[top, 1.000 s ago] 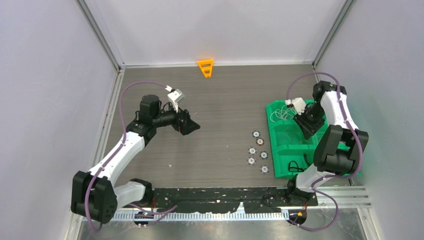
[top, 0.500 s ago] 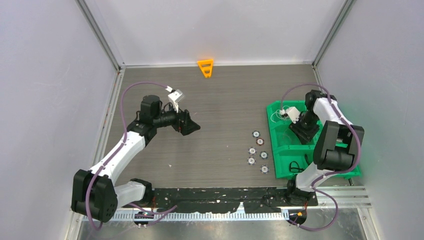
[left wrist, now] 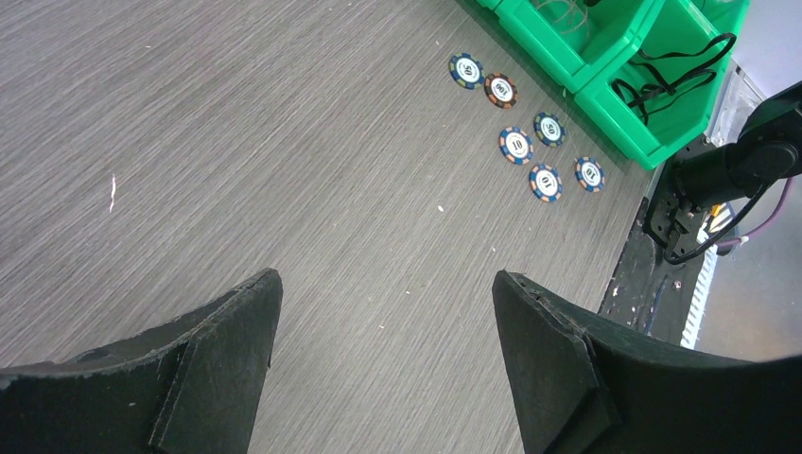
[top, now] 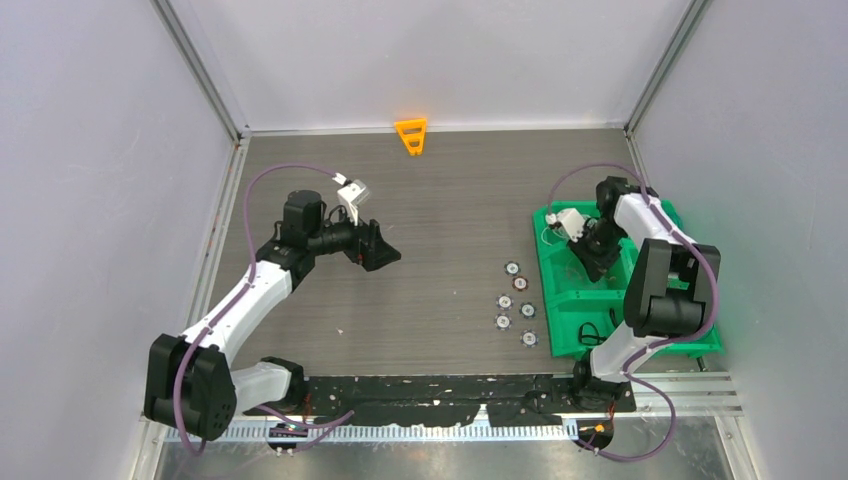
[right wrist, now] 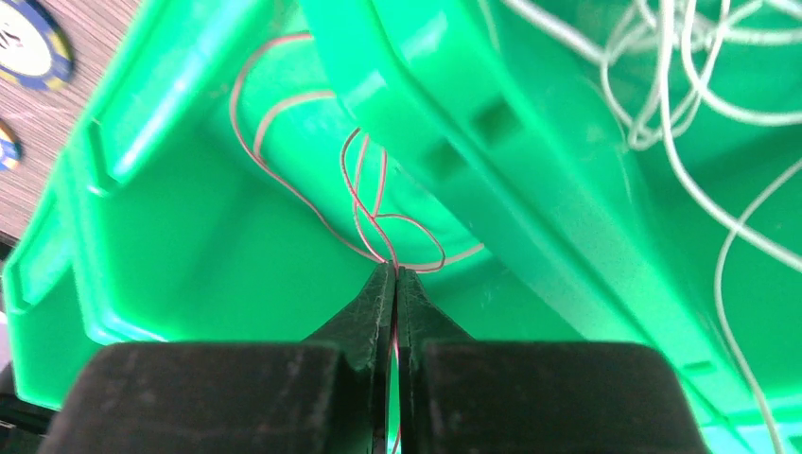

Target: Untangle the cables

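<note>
Pick-up step: R gripper (right wrist: 394,274) was pinched shut on red cable (right wrist: 364,203) in green bin (right wrist: 142,236) at 3 o'clock, L gripper (left wrist: 385,284) hung open at 9; next R prob. opened to let cable go, still in bin.

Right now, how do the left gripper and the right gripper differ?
The left gripper has its jaws wide apart with nothing between them; the right gripper is shut on the red cable. The left gripper hangs over the table, while the right gripper reaches down into the green bin. Both have black fingers.
</note>
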Robot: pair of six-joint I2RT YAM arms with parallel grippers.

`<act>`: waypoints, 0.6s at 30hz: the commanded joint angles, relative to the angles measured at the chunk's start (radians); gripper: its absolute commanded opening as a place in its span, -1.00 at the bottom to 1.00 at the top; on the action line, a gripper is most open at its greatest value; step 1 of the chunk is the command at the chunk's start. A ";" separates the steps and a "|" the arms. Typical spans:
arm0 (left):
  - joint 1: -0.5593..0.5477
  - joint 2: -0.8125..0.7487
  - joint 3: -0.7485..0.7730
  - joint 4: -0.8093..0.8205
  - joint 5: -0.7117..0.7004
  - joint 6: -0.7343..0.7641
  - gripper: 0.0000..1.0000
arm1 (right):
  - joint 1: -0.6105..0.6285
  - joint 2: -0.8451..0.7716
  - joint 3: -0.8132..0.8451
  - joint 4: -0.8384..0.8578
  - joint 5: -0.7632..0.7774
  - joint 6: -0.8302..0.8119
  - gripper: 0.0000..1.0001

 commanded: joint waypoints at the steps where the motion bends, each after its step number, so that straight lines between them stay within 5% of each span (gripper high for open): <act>1: -0.004 -0.002 -0.003 0.035 0.002 0.000 0.67 | 0.021 0.023 0.047 0.007 -0.104 0.035 -0.89; 5: -0.004 -0.002 -0.009 0.033 0.002 0.000 0.67 | 0.022 0.034 0.035 -0.001 -0.110 0.028 -0.89; 10: -0.004 -0.001 -0.006 0.033 0.003 0.005 0.67 | -0.009 0.031 0.014 -0.017 -0.089 -0.003 -0.36; 18: -0.004 -0.008 0.001 0.026 0.012 0.008 0.73 | -0.041 -0.021 0.100 -0.124 -0.103 -0.049 0.10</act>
